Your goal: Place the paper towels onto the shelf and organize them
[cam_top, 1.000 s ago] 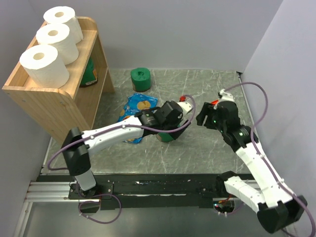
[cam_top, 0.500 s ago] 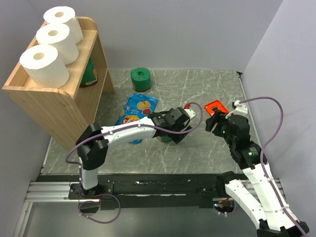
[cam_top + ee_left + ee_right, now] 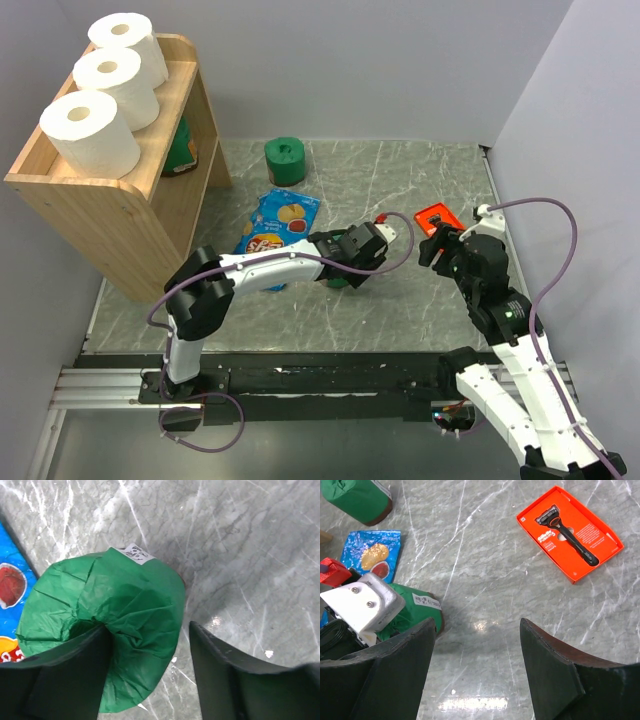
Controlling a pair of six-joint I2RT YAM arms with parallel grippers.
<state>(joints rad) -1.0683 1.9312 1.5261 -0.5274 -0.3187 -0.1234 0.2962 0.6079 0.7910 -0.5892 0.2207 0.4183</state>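
Note:
A dark green paper towel roll point(image 3: 125, 605) stands on the table by the chip bag, also seen under my left gripper point(image 3: 347, 273) and in the right wrist view point(image 3: 415, 607). My left gripper point(image 3: 149, 625) straddles its wall: one finger point(image 3: 65, 680) is in the hollow centre, the other finger point(image 3: 225, 680) is outside with a thin strip of table showing between it and the roll. A second green roll point(image 3: 285, 160) stands at the back. Another green roll point(image 3: 181, 147) sits on the shelf's point(image 3: 110, 215) lower tier. Three white rolls point(image 3: 90, 130) line its top. My right gripper point(image 3: 432, 250) hangs open and empty point(image 3: 477, 622).
A blue chip bag point(image 3: 280, 215) lies just left of the roll between my fingers. An orange razor pack point(image 3: 436, 216) lies at the right, beyond my right gripper. The grey walls close in behind and at the right.
My left gripper has come down over the green roll and its jaws have narrowed around the roll's wall. The right arm drew back to the right, then held still.

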